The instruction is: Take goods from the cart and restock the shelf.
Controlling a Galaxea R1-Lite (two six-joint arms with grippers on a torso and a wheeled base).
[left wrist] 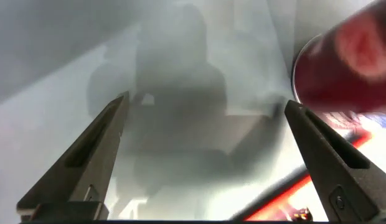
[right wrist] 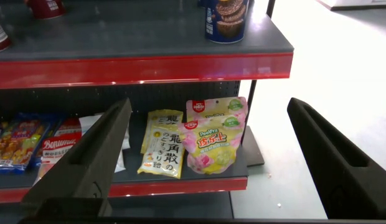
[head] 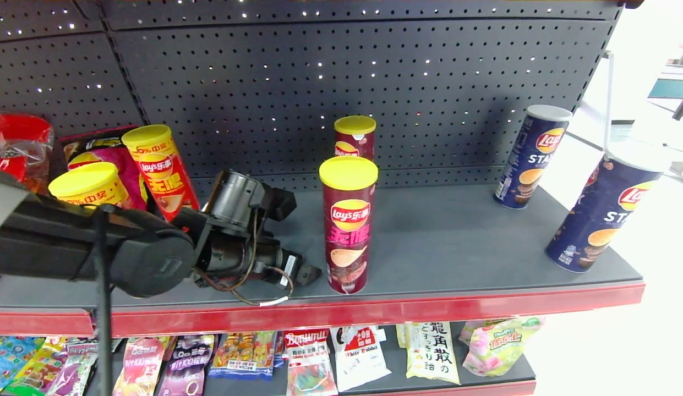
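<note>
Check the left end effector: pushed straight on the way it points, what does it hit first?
Probably the front maroon can: it stands just ahead of the left end effector, though off-centre, in line with one open finger rather than the gap. Depth is unclear.

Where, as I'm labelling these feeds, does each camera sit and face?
Head view: on the robot's head, facing forward and down at the upper shelf; the left arm shows.
Left wrist view: on the left wrist, near that shelf, looking past the open left claw toward the maroon chip can.
Right wrist view: on the right wrist, looking past the open right claw at snack bags on the lower shelf.
Shared: the maroon chip can in head and left wrist; the snack bags in head and right wrist.
</note>
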